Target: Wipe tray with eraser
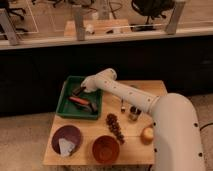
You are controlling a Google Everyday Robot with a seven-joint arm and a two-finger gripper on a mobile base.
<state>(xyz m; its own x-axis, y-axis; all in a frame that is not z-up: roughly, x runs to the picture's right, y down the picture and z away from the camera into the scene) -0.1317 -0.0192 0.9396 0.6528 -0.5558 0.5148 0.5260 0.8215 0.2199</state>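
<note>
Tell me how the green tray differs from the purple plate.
The tray is rectangular and green; the plate is round and dark purple. The tray lies farther back than the plate. The gripper is over the tray; the plate holds a pale scrap. Both lie on the table.

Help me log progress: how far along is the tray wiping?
Done: the gripper is just above the green tray, at its far end, by the dark eraser. In hand: apparently taking the eraser. Left: the wiping itself looks mostly ahead, and an orange-red item lies on the tray floor.
</note>
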